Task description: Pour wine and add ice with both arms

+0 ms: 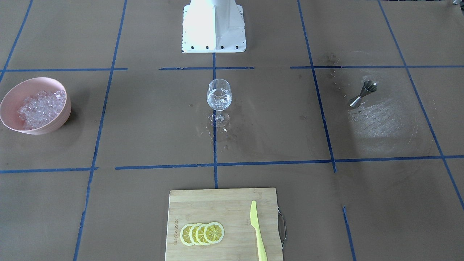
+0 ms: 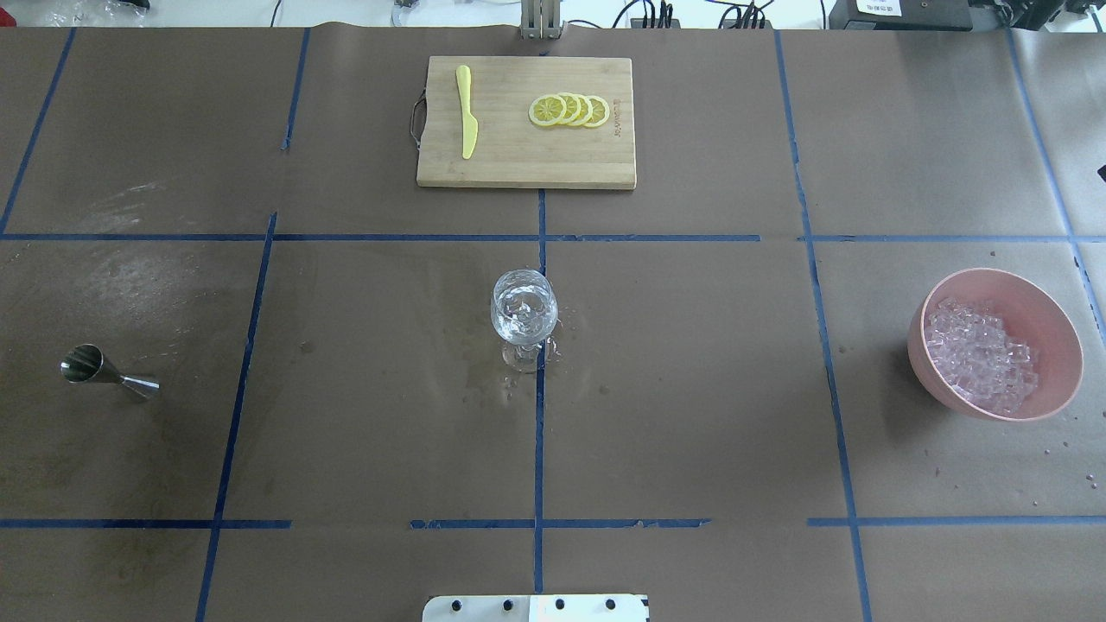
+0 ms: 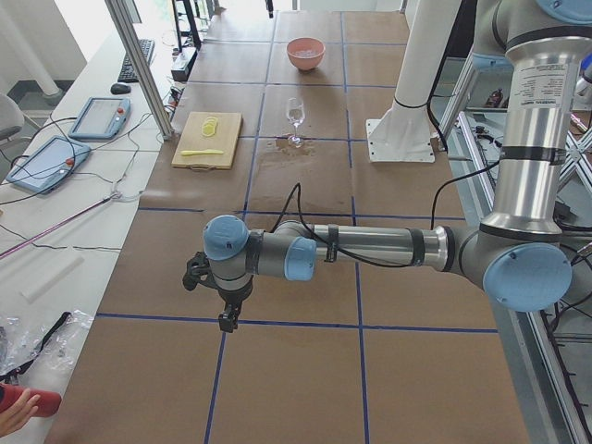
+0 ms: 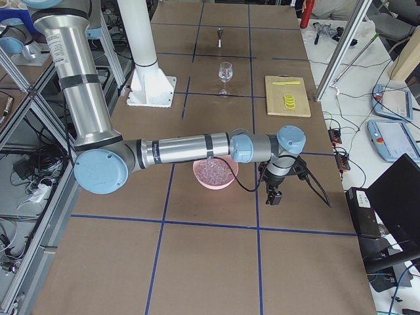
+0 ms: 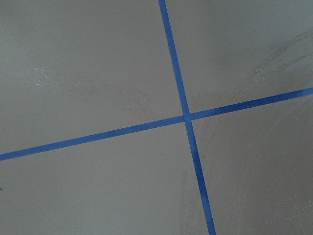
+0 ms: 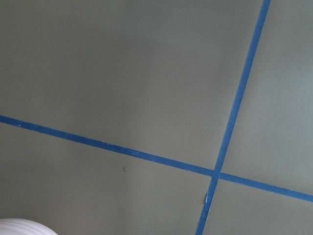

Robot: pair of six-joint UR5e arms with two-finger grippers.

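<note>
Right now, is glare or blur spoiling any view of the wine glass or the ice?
Front-facing view: white base is blown out, and a sheen sits on the paper beside the jigger; wine glass sharp. Overhead view: ice and pink bowl evenly lit, clear. Wrist views: only paper and tape, plus the bowl's edge in the right one.

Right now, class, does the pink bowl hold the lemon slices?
No, the pink bowl holds ice; the lemon slices lie on the cutting board.

You have a table (image 2: 691,389) papered in brown and squared off with blue tape lines (image 2: 538,432). Along your side runs a white bench (image 3: 83,231) with two tablet screens (image 3: 46,164) and an upright aluminium post (image 3: 139,65). Daylight glares at the far end.
</note>
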